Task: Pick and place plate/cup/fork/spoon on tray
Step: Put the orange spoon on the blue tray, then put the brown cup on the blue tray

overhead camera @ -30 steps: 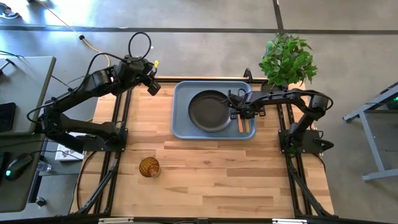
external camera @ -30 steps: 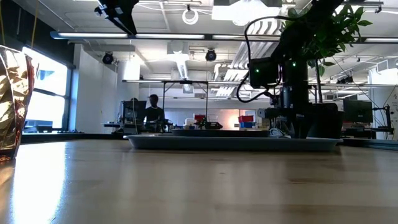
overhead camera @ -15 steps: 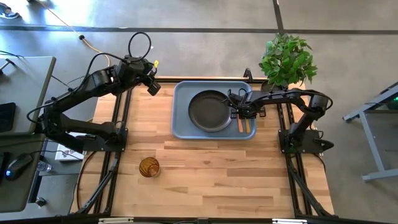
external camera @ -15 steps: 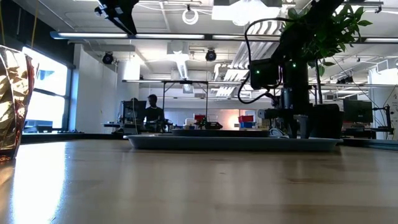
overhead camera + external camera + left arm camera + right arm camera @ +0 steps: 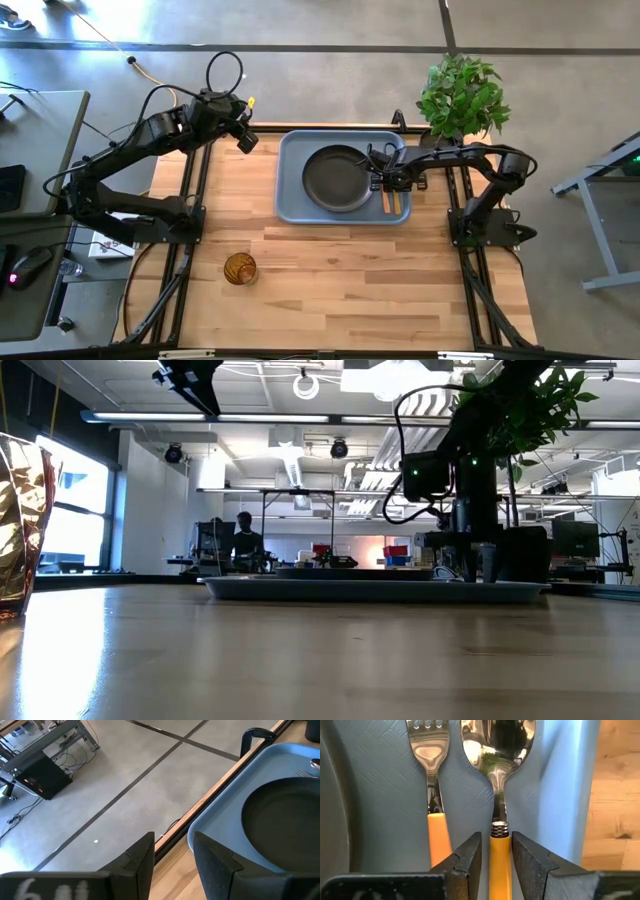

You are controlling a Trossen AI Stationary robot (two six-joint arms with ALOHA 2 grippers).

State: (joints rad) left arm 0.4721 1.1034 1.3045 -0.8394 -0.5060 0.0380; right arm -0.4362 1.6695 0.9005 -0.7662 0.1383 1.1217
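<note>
My right gripper (image 5: 494, 862) hangs low over the right side of the tray (image 5: 292, 205), just past the plate's rim. Its two fingers (image 5: 466, 857) stand slightly apart, one on either side of the spoon's orange handle, and I cannot tell whether the pads touch it. The spoon (image 5: 496, 765) lies flat on the tray floor with its shiny bowl pointing away from my wrist, a metal collar joining the bowl's neck to the orange handle. The fork (image 5: 431, 775) lies just beside it, parallel, tines pointing the same way, its handle orange too. The fork sits between the spoon and the plate; the spoon lies next to the tray's right wall.

The plate (image 5: 335, 178), round and dark, rests in the middle of the tray, and the tray sits at the far centre of the wooden table (image 5: 340, 270). The cup (image 5: 239, 268), amber glass, stands upright on the bare table at the near left, well apart from the tray.

My left gripper (image 5: 172, 857) waits off the far left corner of the table, raised, its fingers parted and holding nothing, looking toward the tray's left rim and the floor beyond. A potted plant (image 5: 461, 95) stands on the table's far right corner.
</note>
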